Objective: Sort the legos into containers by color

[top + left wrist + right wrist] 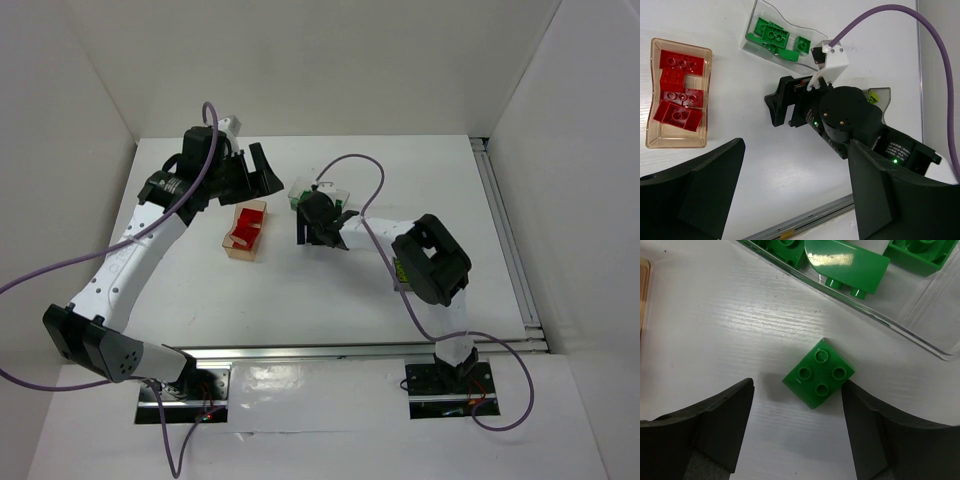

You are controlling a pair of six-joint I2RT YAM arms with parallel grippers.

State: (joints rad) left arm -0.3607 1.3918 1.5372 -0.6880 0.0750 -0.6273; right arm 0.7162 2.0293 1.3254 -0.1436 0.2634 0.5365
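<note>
Right gripper (796, 405), jaws apart astride the green brick (819, 379) (sitting diagonal), should square up before clamping; the clear tub (920, 305) waits at one o'clock.

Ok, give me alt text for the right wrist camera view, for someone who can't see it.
A small green four-stud lego lies studs-up on the white table between the open fingers of the right gripper, not yet grasped. Just beyond it, the clear container already holds several green legos.
</note>
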